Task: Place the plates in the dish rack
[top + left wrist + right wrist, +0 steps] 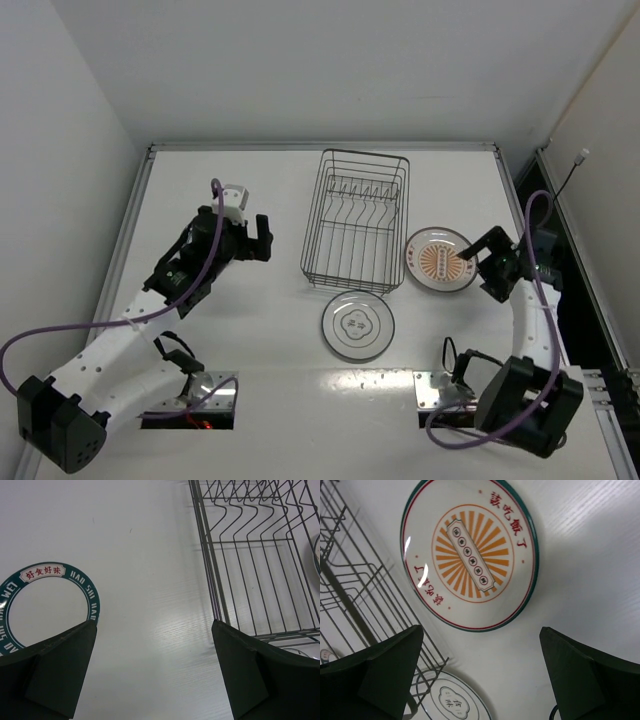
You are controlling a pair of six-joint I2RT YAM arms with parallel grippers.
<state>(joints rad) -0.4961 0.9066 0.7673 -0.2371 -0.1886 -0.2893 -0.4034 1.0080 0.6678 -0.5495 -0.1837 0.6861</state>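
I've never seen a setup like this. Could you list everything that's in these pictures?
Dish rack: one, dark wire, middle of the table, no plates in it.
Orange-centred plate: one, white with green rim, flat on the table right of the rack.
Grey plate: one, pale with dark rim, flat on the table before the rack's near end.
Teal-rimmed ring: one, lettered, on the table left of the rack, left wrist view only; perhaps a third plate.
Table: one, white.
Left arm, right arm: white and black, purple cables.
Left hand: open, empty, left of the rack.
Right hand: open, empty, beside the orange-centred plate.
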